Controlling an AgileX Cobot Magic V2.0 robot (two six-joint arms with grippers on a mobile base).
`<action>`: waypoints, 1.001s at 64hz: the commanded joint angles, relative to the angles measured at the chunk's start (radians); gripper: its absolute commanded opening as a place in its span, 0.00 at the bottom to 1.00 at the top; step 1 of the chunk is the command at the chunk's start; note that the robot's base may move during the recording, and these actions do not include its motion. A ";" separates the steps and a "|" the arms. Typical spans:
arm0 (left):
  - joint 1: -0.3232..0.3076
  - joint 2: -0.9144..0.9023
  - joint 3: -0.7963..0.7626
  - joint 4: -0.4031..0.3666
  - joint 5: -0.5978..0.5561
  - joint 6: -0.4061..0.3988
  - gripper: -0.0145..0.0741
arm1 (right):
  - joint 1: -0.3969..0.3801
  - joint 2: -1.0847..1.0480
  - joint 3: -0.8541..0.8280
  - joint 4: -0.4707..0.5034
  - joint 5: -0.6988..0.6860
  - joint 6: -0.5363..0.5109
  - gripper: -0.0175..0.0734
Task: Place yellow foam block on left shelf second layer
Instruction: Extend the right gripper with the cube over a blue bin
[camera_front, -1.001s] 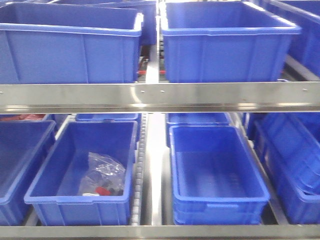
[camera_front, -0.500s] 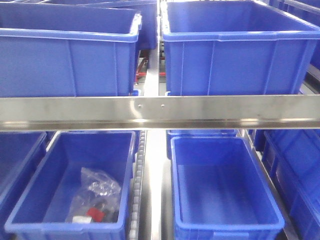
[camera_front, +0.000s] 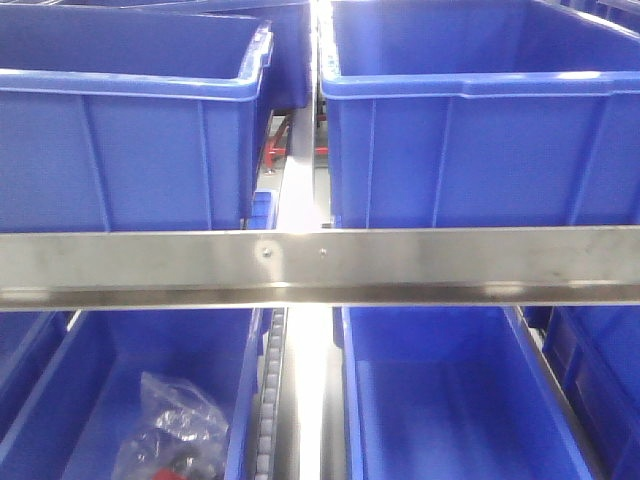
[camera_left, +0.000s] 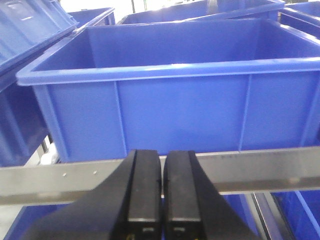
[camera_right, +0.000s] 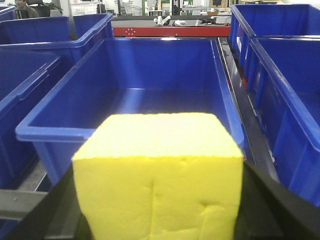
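Note:
The yellow foam block (camera_right: 160, 175) fills the lower middle of the right wrist view. My right gripper (camera_right: 159, 205) is shut on it, with a black finger (camera_right: 272, 210) showing at each side. The block is held in front of an open blue bin (camera_right: 55, 131), just short of its near rim. My left gripper (camera_left: 163, 167) is shut and empty. It sits in front of a steel shelf rail (camera_left: 265, 167), below a large blue bin (camera_left: 175, 110). Neither gripper shows in the front view.
In the front view a steel rail (camera_front: 420, 262) crosses the middle. Two big blue bins (camera_front: 130, 150) (camera_front: 480, 150) stand above it. Below, a left bin holds a clear plastic bag (camera_front: 170, 430), beside a right bin (camera_front: 450, 400). More blue bins (camera_right: 285, 90) flank the right wrist view.
The front view has risen and closed in on the shelf. The rail and bins have slid down the frame and look larger, and the lower bins are now mostly cut off.

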 joint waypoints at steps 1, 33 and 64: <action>-0.010 -0.018 0.025 -0.006 -0.081 -0.005 0.32 | -0.006 0.007 -0.030 -0.002 -0.092 -0.012 0.75; -0.010 -0.018 0.025 -0.006 -0.081 -0.005 0.32 | -0.006 0.007 -0.030 -0.002 -0.092 -0.012 0.75; -0.010 -0.018 0.025 -0.006 -0.081 -0.005 0.32 | -0.006 0.007 -0.030 -0.002 -0.095 -0.012 0.75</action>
